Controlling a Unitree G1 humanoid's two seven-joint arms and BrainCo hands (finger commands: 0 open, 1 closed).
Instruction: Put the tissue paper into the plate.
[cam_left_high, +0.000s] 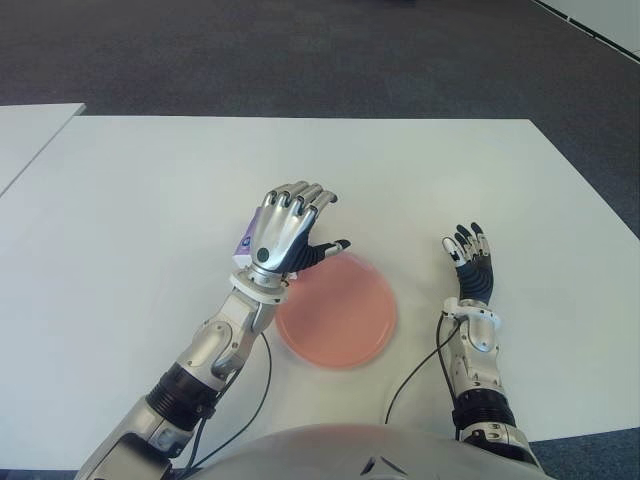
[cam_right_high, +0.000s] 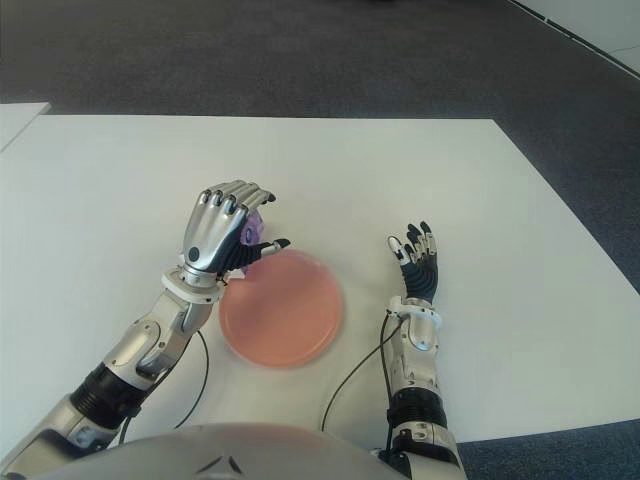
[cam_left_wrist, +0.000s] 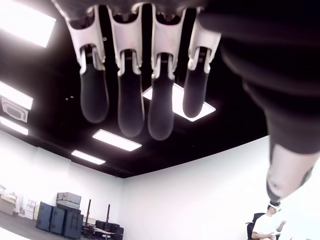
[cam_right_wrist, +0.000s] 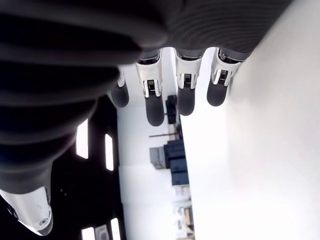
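My left hand (cam_left_high: 283, 236) sat near the middle of the head view, back upward, just past the upper left rim of the plate (cam_left_high: 337, 309). Its fingers (cam_left_high: 300, 197) were bent downward over the tissue (cam_left_high: 247, 240), yet the left wrist view showed those four fingers hanging straight with nothing between them and the thumb, so I could not tell whether they truly held the pack. Only a white and purple edge of the tissue peeked out at the left side of the hand in one eye view, and a purple patch under the fingertips in the other. It showed on the counter (cam_left_high: 150, 190) beside the plate, not in it. The pink plate lay flat, lower centre of the frame, bare inside, with my thumb reaching over its upper left rim.

My right hand (cam_left_high: 472, 262) showed to the right of the plate, well apart from it, palm turned inward. Its fingers (cam_right_wrist: 155, 102) were stretched out loosely and held nothing.
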